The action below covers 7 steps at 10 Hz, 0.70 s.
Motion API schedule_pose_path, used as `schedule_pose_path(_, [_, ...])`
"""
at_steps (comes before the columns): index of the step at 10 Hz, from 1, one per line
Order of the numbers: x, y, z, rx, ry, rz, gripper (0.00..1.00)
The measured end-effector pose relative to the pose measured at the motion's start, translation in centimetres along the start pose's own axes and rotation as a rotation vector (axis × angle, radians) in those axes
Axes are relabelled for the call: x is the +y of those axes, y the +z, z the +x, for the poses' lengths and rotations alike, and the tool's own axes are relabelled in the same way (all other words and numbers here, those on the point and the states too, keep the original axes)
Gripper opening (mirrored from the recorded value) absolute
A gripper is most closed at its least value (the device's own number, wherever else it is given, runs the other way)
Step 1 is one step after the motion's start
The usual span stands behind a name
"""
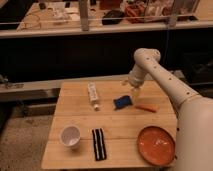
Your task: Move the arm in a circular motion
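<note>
gripper (136,93) hanging over the wooden table (120,150) back right, blue sponge (122,102) and orange carrot (146,107) just below it, white tube (93,94) left, open board between cup (70,135) and orange plate (156,145) except black strip (99,144)

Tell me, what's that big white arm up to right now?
Arm reaching over the table's far right side. Gripper hanging above the blue sponge and orange stick, touching nothing. Bottle, cup off to the left of its path.
</note>
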Motion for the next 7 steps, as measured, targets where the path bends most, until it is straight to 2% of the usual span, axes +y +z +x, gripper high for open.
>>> schedule_pose_path(3, [7.2, -1.3, 3.3, 0.028, 0.069, 0.004, 0.80])
schedule_pose_path(4, [9.9, -1.8, 3.5, 0.048, 0.089, 0.001, 0.80])
schedule_pose_path(5, [10.6, -1.9, 3.5, 0.054, 0.095, 0.000, 0.80])
schedule_pose_path(6, [14.7, -3.2, 2.1, 0.108, 0.093, -0.002, 0.80])
schedule_pose_path(7, [15.8, -3.8, 0.2, 0.132, 0.055, 0.003, 0.80])
